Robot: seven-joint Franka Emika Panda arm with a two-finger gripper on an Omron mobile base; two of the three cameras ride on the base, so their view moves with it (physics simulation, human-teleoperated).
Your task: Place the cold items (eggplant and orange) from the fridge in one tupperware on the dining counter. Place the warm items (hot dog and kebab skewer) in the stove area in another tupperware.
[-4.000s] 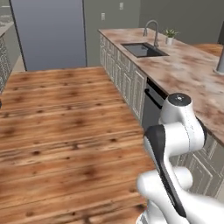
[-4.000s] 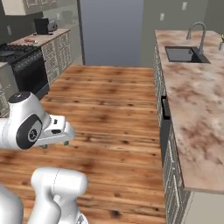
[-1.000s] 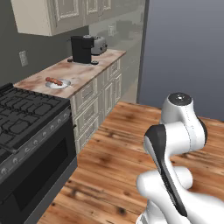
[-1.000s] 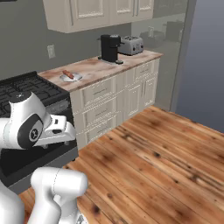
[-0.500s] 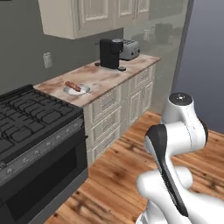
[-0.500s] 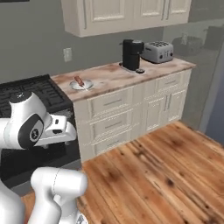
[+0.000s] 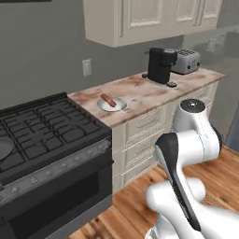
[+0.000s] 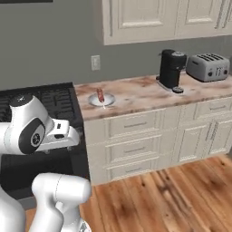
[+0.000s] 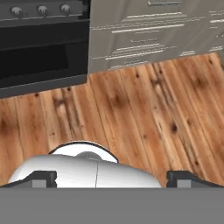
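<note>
A white plate (image 7: 113,105) (image 8: 100,100) sits on the marble counter just right of the stove. On it lies a dark red-brown piece of food with a thin pale stick, which looks like the kebab skewer (image 7: 108,100) (image 8: 100,95). My gripper (image 9: 112,178) hangs folded close to the robot's body, well short of the counter and pointing down at the wooden floor. Its two dark fingertips (image 9: 42,178) stand far apart, open, with nothing between them. The eggplant, orange, hot dog and tupperware are out of view.
A black gas stove (image 7: 44,128) (image 8: 53,97) with an oven below stands left of the counter. A black coffee machine (image 7: 161,65) (image 8: 172,68) and a silver toaster (image 7: 186,60) (image 8: 207,66) stand further right. Cream drawers (image 8: 136,142) face the wooden floor (image 8: 172,195).
The whole picture has shifted as the base moved: stove, counter and plate are now nearer and more square-on. The arm keeps its folded pose and the gripper stays open.
</note>
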